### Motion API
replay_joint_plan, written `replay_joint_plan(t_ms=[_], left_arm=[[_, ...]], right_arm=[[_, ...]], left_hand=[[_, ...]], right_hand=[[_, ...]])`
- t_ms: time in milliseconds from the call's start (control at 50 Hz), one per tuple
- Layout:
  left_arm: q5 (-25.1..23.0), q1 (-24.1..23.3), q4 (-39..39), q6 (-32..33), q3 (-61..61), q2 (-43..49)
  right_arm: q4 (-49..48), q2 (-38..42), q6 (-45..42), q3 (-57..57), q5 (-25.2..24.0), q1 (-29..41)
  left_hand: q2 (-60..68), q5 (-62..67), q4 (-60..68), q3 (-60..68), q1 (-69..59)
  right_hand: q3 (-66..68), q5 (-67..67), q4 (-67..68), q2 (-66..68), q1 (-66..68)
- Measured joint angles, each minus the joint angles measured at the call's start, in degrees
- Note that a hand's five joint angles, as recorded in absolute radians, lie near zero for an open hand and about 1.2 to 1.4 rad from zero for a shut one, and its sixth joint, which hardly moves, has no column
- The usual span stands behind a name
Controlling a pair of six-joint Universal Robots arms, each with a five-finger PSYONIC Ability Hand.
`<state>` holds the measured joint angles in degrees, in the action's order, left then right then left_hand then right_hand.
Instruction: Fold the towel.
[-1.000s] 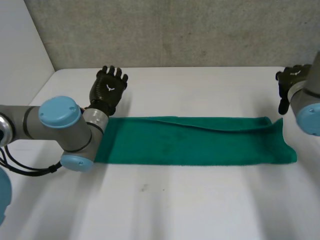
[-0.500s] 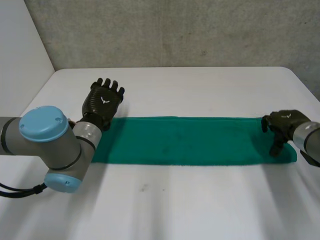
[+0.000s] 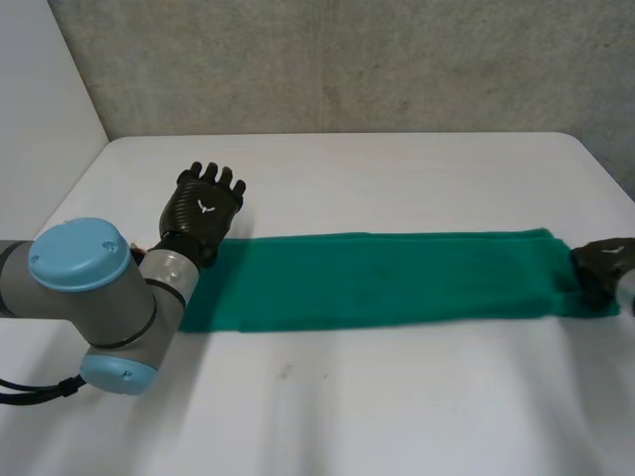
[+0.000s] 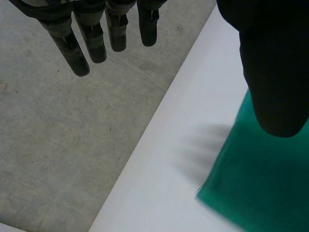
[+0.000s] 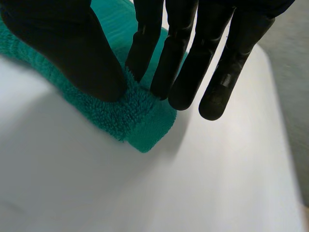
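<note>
Our right robot hand [image 3: 599,266] pinches the right end of the towel [image 3: 377,278]; our left robot hand [image 3: 203,206], fingers straight and apart, is by its far-left corner.

Bright, even light from overhead across the head view. Tabletop [image 3: 397,416] reads near white; wall [image 3: 347,59] a flat mid-grey. Soft, broad highlight on top of the blue cap [image 3: 79,256]. Towel [image 3: 397,278] darker at its left end. Right wrist view: soft shade on the tabletop along the towel's end. Wrist views: left hand [image 4: 270,63] and right hand [image 5: 63,53] very dark, almost silhouettes; faint sheen along the fingers [image 4: 72,50].
</note>
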<state>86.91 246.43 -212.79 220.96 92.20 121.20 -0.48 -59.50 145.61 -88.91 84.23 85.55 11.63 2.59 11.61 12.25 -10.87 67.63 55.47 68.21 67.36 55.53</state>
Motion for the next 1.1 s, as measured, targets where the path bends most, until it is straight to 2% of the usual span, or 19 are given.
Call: replay_joint_plan(t_ms=[180,300,420,440,460,580,680,800,820,880,900,920,960,980,1000,1100], left_arm=[[0.0,0.4,0.0,0.0,1.5,-2.1],[0.1,0.8,0.0,0.0,2.6,-3.5],[0.2,1.0,0.0,0.0,3.9,-4.8],[0.2,1.0,0.0,0.0,3.9,-4.8],[0.4,1.1,0.0,-0.1,4.6,-5.3],[1.2,1.2,0.0,-1.3,6.3,-7.1],[1.8,1.4,0.2,-3.7,7.7,-8.8],[1.9,1.2,0.3,-5.7,8.4,-9.6],[1.9,1.1,0.3,-6.0,8.5,-9.7],[1.9,0.8,0.3,-6.3,8.5,-9.8],[1.9,0.8,0.3,-6.3,8.5,-9.8],[1.8,0.3,0.3,-6.5,8.4,-9.8],[1.8,-0.1,0.2,-6.7,8.3,-9.9],[1.8,-0.6,0.2,-6.8,8.0,-9.9],[1.8,-1.7,0.1,-7.4,7.3,-9.9],[1.8,-4.8,-0.1,-9.7,5.0,-9.4]], right_arm=[[-1.2,-0.5,-11.8,4.6,6.5,-5.9],[-1.3,-2.4,-12.2,7.1,6.6,-3.0],[-2.4,-6.2,-5.8,9.0,2.0,8.1],[-2.4,-6.2,-5.8,9.0,2.0,8.1],[-3.5,-7.6,-3.4,9.3,-0.9,14.4],[-7.1,-8.5,-0.9,9.5,-6.9,28.7],[-10.3,-3.3,-1.2,10.1,-12.6,42.3],[-10.2,5.1,-1.7,12.1,-14.6,48.6],[-9.6,7.3,-1.8,12.9,-14.3,49.4],[-8.7,8.9,-1.8,13.5,-13.3,49.7],[-8.7,8.9,-1.8,13.5,-13.3,49.7],[-7.9,8.9,-1.5,13.5,-10.9,49.2],[-7.7,8.4,-1.2,13.4,-9.8,48.8],[-7.4,7.7,-0.8,13.1,-8.6,48.3],[-6.9,5.4,0.9,11.7,-6.1,46.2],[-5.9,-0.4,6.2,5.6,-2.8,39.0]], left_hand=[[0.0,0.0,0.0,0.0,0.0],[0.0,0.0,0.0,0.0,0.0],[0.0,0.0,0.0,0.0,0.0],[0.0,0.0,0.0,0.0,0.0],[0.0,0.0,0.0,0.0,0.0],[0.0,0.0,0.0,0.0,0.0],[0.0,0.0,0.0,0.0,0.0],[0.0,0.0,0.0,0.0,0.0],[0.0,0.0,0.0,0.0,0.0],[0.0,0.0,0.0,0.0,0.0],[0.0,0.0,0.0,0.0,0.0],[0.0,0.0,0.0,0.0,0.0],[0.0,0.0,0.0,0.0,0.0],[0.0,0.0,0.0,0.0,0.0],[0.0,0.0,0.0,0.0,0.0],[0.0,0.0,0.0,0.0,0.0]], right_hand=[[0.0,0.4,0.0,0.0,0.0],[0.0,0.8,0.0,0.0,0.0],[0.0,1.0,0.0,0.0,0.0],[0.0,1.0,0.0,0.0,0.0],[0.0,1.1,0.0,0.0,0.0],[0.3,1.1,0.0,0.0,0.0],[0.3,1.1,0.1,0.0,0.0],[0.3,1.2,0.1,0.0,0.0],[-5.3,-3.0,-4.5,-5.4,-4.4],[-29.8,-27.3,-30.5,-31.7,-26.8],[-29.8,-27.3,-30.5,-31.7,-26.8],[-43.4,-40.7,-44.0,-44.0,-38.0],[-43.4,-40.7,-44.0,-44.0,-38.0],[-53.4,-50.1,-53.6,-53.2,-43.4],[-55.6,-51.7,-54.8,-54.6,-43.8],[-55.6,-51.8,-54.9,-54.6,-43.8]])
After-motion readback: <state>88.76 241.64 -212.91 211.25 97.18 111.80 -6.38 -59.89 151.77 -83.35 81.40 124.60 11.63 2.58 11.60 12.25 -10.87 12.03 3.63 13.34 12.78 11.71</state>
